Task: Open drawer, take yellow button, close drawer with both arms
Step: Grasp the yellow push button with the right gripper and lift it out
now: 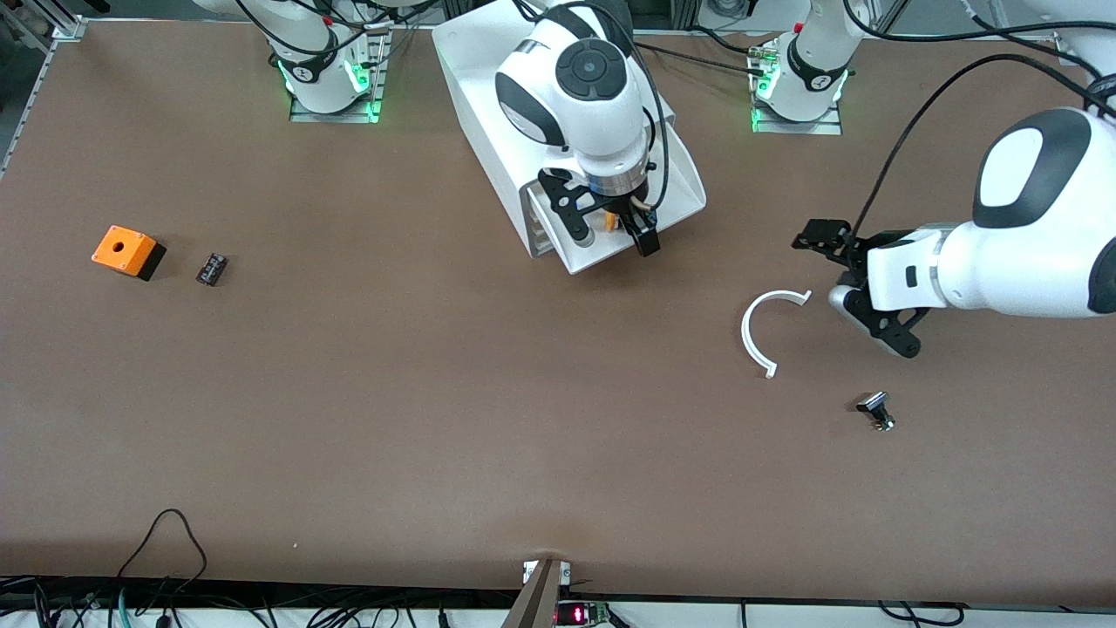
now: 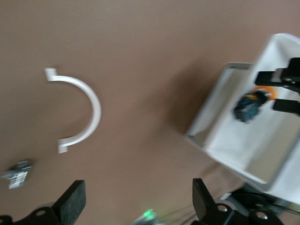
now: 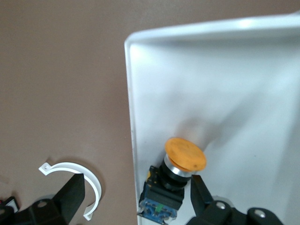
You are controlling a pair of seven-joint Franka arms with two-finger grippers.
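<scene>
The white drawer [image 1: 586, 255] stands pulled out of its white cabinet [image 1: 475, 78]. In it lies the button [image 3: 185, 154], with an orange cap on a black body that has a bit of blue; in the front view only an orange speck of the button [image 1: 611, 222] shows. My right gripper [image 1: 610, 230] hangs open over the drawer. In the right wrist view the right gripper [image 3: 136, 190] has one finger beside the button and the other over the table outside the drawer wall. My left gripper [image 1: 853, 286] is open with nothing in it, above the table beside a white arc.
A white C-shaped arc [image 1: 757, 327] lies toward the left arm's end. A small dark part [image 1: 876, 410] lies nearer the camera than it. An orange box with a hole [image 1: 128, 251] and a tiny dark block [image 1: 212, 269] sit toward the right arm's end.
</scene>
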